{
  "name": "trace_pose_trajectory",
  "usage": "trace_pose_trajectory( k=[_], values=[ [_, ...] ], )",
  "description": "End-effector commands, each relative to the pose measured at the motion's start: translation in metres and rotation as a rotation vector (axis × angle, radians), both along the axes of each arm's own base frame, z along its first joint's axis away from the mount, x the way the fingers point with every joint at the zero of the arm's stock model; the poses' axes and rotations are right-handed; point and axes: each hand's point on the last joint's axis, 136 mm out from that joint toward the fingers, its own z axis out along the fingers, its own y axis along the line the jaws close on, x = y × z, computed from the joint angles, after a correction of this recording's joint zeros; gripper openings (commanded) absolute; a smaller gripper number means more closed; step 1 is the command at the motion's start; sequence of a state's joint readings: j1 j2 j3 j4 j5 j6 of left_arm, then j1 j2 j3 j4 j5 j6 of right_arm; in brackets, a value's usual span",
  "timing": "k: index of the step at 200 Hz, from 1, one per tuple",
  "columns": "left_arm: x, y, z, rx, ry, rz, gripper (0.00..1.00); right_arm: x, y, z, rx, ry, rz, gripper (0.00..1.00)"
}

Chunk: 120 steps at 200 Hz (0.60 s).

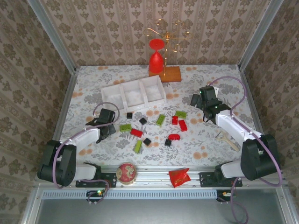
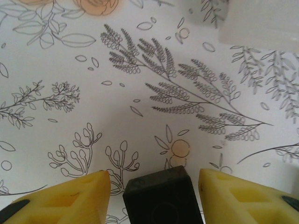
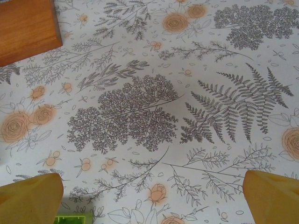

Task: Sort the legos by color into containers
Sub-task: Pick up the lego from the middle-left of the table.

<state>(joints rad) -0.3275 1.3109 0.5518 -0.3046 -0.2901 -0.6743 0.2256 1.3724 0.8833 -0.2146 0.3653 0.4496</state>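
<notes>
A small black lego (image 2: 161, 196) lies on the flowered cloth between my left gripper's (image 2: 153, 176) yellow fingers. A narrow gap shows on each side of it, so the jaws are open around it. From above, the left gripper (image 1: 106, 119) sits just in front of the white three-compartment tray (image 1: 133, 87), whose corner (image 2: 261, 23) shows in the left wrist view. Red (image 1: 136, 132), green (image 1: 124, 127) and black (image 1: 143, 120) legos are scattered mid-table. My right gripper (image 1: 202, 99) (image 3: 153, 179) hangs wide open over bare cloth, a green lego's corner (image 3: 70, 219) by its left finger.
A red goblet (image 1: 156, 56) and a gold wire stand rest on a wooden base (image 1: 167, 73) (image 3: 25, 25) behind the tray. A round red tin (image 1: 126, 171) and a crinkled red packet (image 1: 179, 177) lie at the near edge. Patterned walls close in three sides.
</notes>
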Motion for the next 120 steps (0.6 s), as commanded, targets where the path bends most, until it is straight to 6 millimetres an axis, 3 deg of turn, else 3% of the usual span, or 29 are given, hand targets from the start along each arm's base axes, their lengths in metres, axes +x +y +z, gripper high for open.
trace_pose_trajectory(
  k=[1, 37, 46, 91, 120],
  values=[
    [-0.004, 0.001, -0.009, -0.02, 0.025, 0.021, 0.53, 0.004, 0.004, 0.006, 0.015, 0.0, -0.003, 1.0],
    [-0.002, 0.001, -0.013, -0.013, 0.039, 0.01, 0.52, 0.005, 0.004, 0.01, 0.012, -0.003, -0.005, 1.0],
    [-0.001, 0.001, -0.013, -0.013, 0.04, 0.01, 0.49, 0.005, 0.004, 0.0, 0.004, 0.024, -0.006, 1.0],
    [-0.001, 0.001, -0.013, -0.014, 0.038, 0.014, 0.24, 0.004, 0.002, -0.001, -0.004, 0.035, -0.014, 1.0],
    [-0.001, 0.002, -0.007, -0.017, 0.022, 0.017, 0.16, 0.001, 0.0, 0.005, -0.01, 0.032, -0.02, 1.0]
  ],
)
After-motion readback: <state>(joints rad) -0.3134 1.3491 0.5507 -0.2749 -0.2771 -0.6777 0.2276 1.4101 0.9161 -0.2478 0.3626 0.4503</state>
